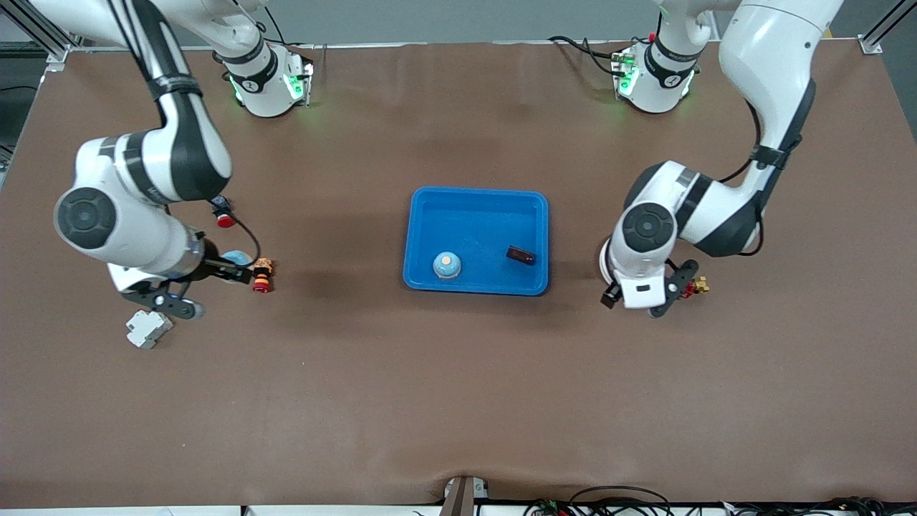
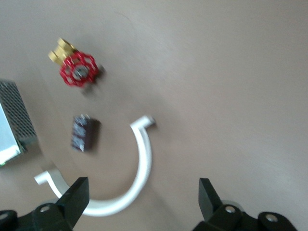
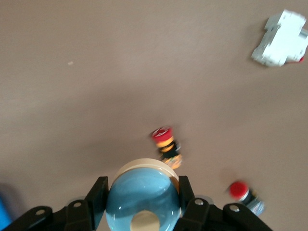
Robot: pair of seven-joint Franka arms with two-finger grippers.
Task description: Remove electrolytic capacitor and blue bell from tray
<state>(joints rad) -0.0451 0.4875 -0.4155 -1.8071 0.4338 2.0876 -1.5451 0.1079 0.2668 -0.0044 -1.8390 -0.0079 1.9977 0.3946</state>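
At the right arm's end of the table the right gripper point(image 3: 142, 192) is clamped on a light blue bell point(image 3: 142, 204), one finger on each side of the dome, beige button on top showing. It hangs over the table point(image 1: 458, 401) high above a red-and-yellow push button point(image 1: 262, 278). A second red button point(image 1: 224, 217) lies farther from the front camera, and a white breaker block point(image 1: 148, 328) lies nearer to it, both on the table and apart from the gripper. At the left arm's end the left gripper point(image 2: 143, 192) is spread wide and holds nothing. It hangs over a dark capacitor point(image 2: 85, 133), which lies on the table apart from both fingers. A red-handled brass valve point(image 2: 77, 72) is near the capacitor, a white curved bracket point(image 2: 142, 159) lies just beside it, and the edge of a grey mesh-covered box point(image 2: 14, 120) shows close by. In the front view the capacitor is hidden by the left arm. In the middle of the table sits a blue tray point(image 1: 423, 215). It holds a second bell point(image 1: 446, 265) toward the right arm's end and a small dark block point(image 1: 521, 255) toward the left arm's end, the two well apart; what kind of part the block is cannot be told.
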